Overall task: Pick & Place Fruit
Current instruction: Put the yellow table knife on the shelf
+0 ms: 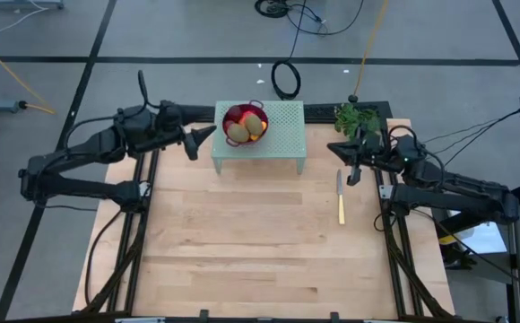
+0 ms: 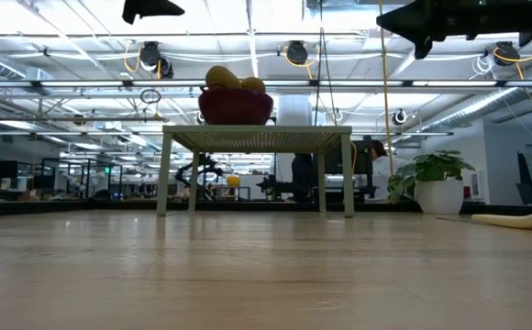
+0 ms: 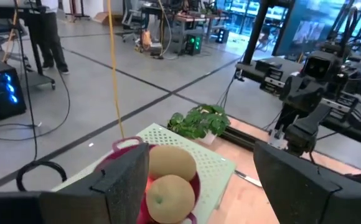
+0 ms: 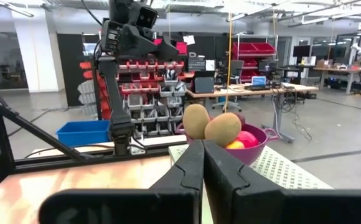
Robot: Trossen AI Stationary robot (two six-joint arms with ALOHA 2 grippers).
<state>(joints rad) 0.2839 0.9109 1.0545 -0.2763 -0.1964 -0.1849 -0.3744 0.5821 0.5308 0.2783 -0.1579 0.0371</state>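
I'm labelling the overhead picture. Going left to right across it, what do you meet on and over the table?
Left pincer → bowl of fruit on the green stand → knife → right pincer.

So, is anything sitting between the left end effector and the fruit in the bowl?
Nothing visible. The left end effector, open, hangs beside the purple bowl on the pale green perforated stand; its wrist view looks straight at the two brown-green oval fruits piled on top.
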